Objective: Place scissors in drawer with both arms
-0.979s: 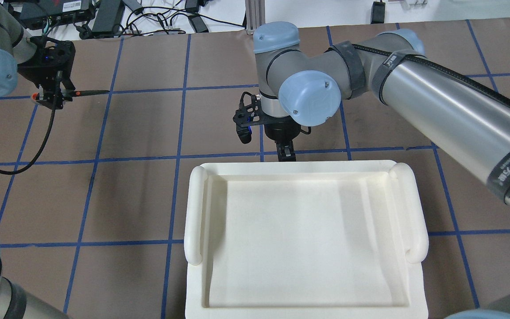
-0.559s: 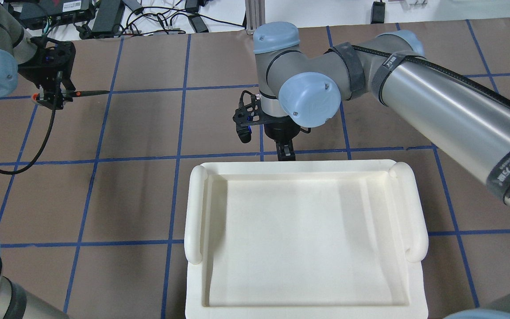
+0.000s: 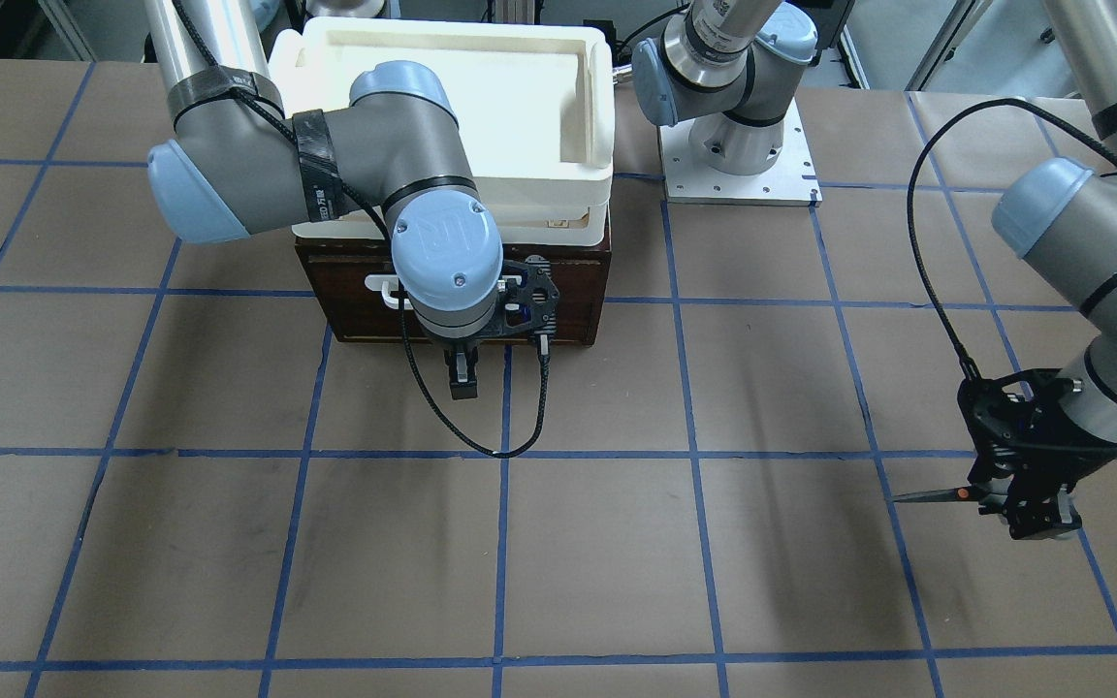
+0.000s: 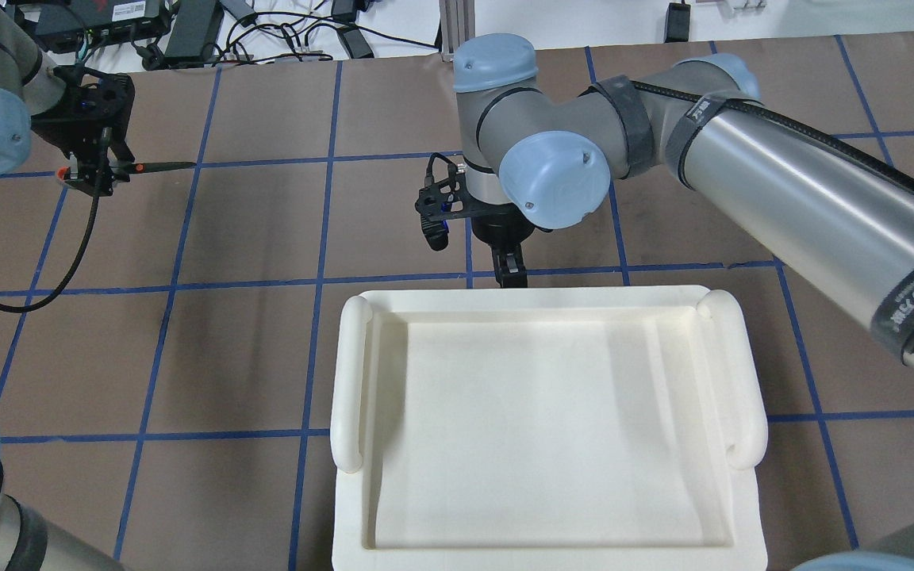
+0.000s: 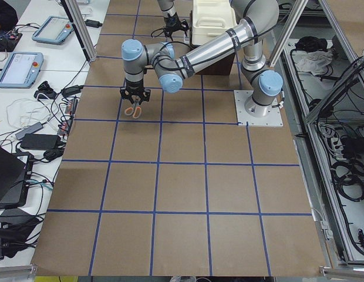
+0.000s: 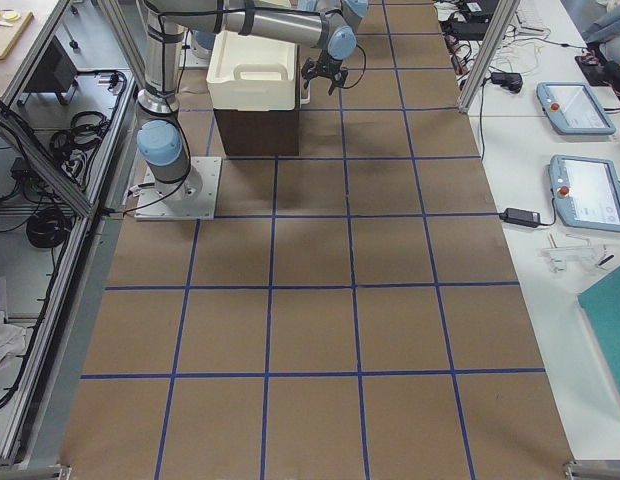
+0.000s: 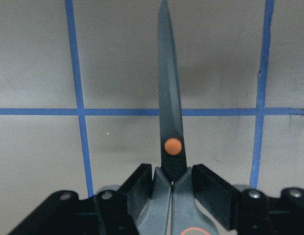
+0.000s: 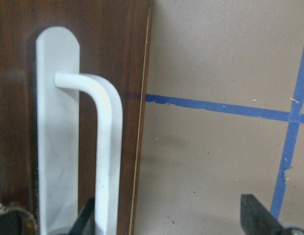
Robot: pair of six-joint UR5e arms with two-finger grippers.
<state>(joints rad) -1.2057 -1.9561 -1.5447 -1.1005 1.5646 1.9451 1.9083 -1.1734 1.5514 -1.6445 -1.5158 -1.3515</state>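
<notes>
Front view: I see a brown paper worktop (image 3: 568, 543) with blue tape lines. The dark brown drawer (image 3: 578, 291) looks pushed in under a white bin (image 3: 597, 107). The right arm (image 3: 394, 165) covers part of its front. The right gripper (image 3: 462, 385) hangs just before the white handle (image 3: 382, 287). Well apart, the left gripper (image 3: 995, 499) holds the scissors (image 3: 932, 495) above the worktop.

From above, the bin hides the drawer. Black cables (image 4: 282, 36) lie past the far edge.

From the left end, tablets (image 5: 53, 29) sit on a side table (image 5: 29, 88).

Left wrist camera: the gripper is squeezed tight on the scissors behind the orange dot, and the blades point straight out.

Right wrist camera: the gripper's fingers are far apart and hold nothing. The handle is close by one finger.
</notes>
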